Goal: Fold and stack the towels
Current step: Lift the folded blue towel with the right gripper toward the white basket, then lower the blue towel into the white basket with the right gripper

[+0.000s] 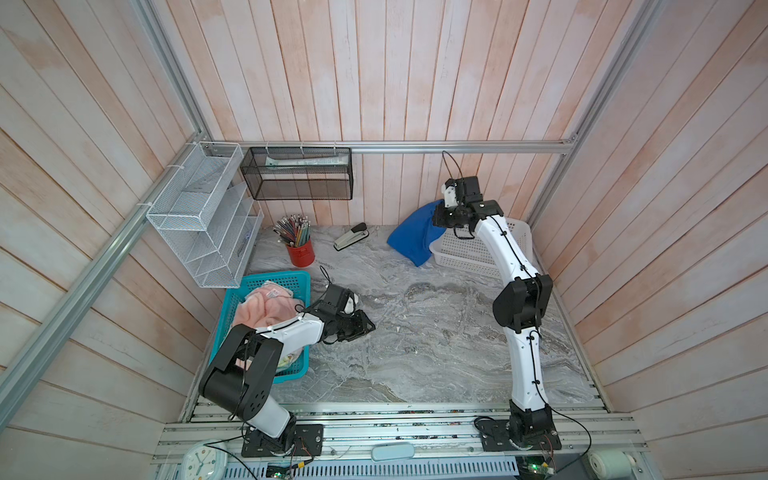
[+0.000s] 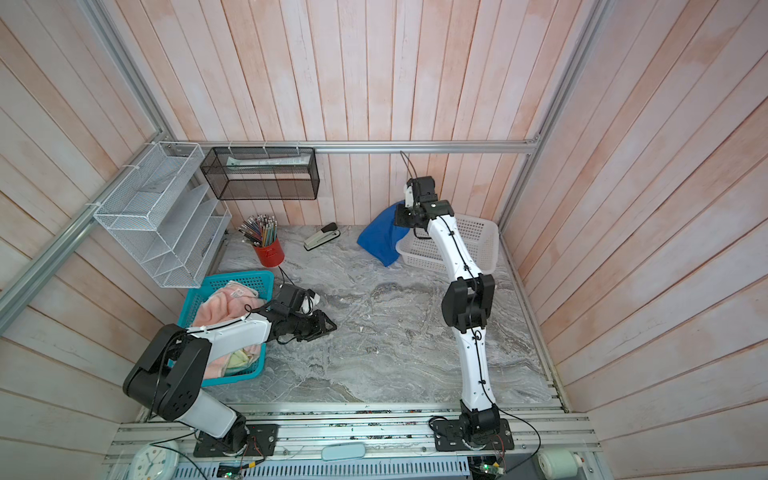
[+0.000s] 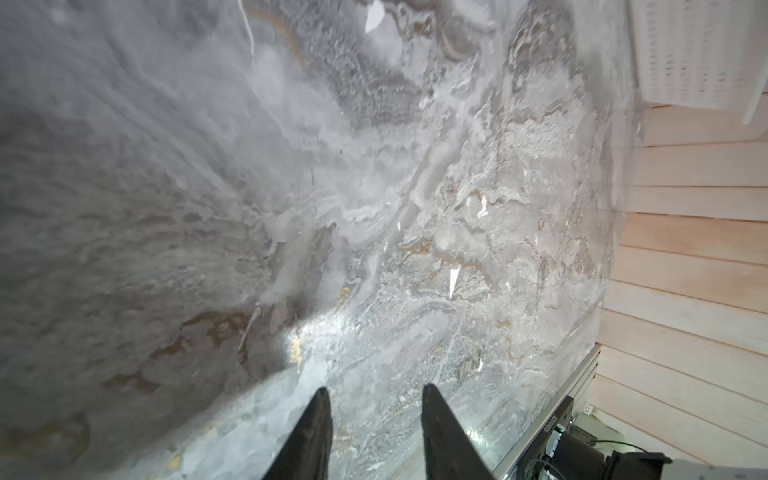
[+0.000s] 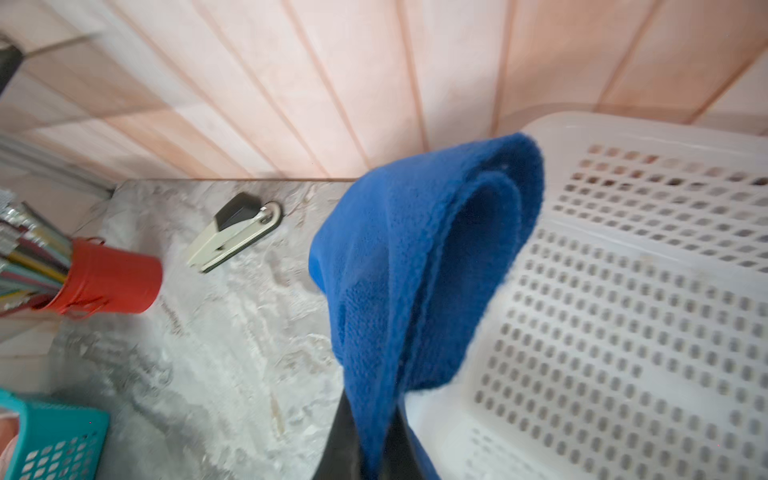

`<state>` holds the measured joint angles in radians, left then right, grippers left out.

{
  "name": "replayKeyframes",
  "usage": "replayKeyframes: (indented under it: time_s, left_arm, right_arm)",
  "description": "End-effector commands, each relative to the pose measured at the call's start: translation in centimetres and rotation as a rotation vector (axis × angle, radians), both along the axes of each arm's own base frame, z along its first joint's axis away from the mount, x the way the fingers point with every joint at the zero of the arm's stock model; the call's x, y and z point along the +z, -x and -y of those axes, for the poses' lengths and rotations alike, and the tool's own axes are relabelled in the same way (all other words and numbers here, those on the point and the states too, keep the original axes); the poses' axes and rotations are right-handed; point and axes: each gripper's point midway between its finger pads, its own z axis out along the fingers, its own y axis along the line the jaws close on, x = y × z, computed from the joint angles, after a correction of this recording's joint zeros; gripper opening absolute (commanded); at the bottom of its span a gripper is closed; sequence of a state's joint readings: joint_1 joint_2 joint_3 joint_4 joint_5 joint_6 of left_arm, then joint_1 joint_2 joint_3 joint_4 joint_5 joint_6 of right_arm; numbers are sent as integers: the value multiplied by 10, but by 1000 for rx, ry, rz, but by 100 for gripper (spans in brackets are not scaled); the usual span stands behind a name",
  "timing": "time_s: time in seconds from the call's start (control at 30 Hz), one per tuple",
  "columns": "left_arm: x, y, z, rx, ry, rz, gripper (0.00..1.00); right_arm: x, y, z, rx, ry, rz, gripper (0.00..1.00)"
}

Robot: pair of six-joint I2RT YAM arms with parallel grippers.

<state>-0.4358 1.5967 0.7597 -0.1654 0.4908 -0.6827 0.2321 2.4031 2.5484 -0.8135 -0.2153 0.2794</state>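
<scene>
The blue towel (image 1: 411, 239) is gripped by the right gripper (image 4: 370, 436). In the right wrist view the two dark fingers are clenched on a bunched edge of the cloth. The gripper is raised at the far right of the table (image 1: 415, 332), close to the back wall. In both top views the towel is seen hanging from it in loose folds, at the left side of the white basket (image 1: 469, 253). The towel's lower end is seen just beside the basket's corner. Whether that end touches the table cannot be told. Inside the white basket, only its perforated floor and walls are seen.

The left gripper (image 3: 376, 388) is held low over bare marble near the left side of the table. Its jaws are parted, and nothing is held between them. Just behind this arm, a teal basket (image 1: 270, 280) is placed at the table's left edge. A pink towel (image 1: 266, 309) is heaped in it. A pale yellow towel (image 2: 239, 359) is partly seen at the basket's near end, under the arm.

A red cup of pencils (image 1: 300, 253) and a stapler (image 1: 351, 237) are set by the back wall, well apart from both grippers.
</scene>
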Motion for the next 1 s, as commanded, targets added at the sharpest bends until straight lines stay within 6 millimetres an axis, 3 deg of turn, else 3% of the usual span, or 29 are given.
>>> replayKeyframes:
  time_s: [0.0,0.17,0.3,0.43,0.67,0.73,0.83,0.97]
  left_arm:
    - [4,-5,8,-39,34,16,38]
    - [-4,-1,8,-51,32,-5,38]
    - [0,0,9,-60,41,-5,38]
    - [19,-3,17,-34,111,6,38]
    - [63,-6,23,-15,166,87,38]
    - [70,-7,20,-12,149,113,38]
    - [74,-7,17,-9,132,130,38]
    - [77,-7,16,-5,126,133,38]
  right_arm:
    - [-61,11,32,-27,22,-206,0]
    - [-103,25,27,7,-44,-306,0]
    - [-111,54,7,66,-41,-346,0]
    - [-110,104,-12,129,-12,-381,0]
    - [-118,224,-48,224,-44,-461,0]
    - [-116,243,-50,233,-34,-472,0]
    - [-99,245,-44,228,3,-441,0]
    - [-54,225,-45,234,37,-347,0]
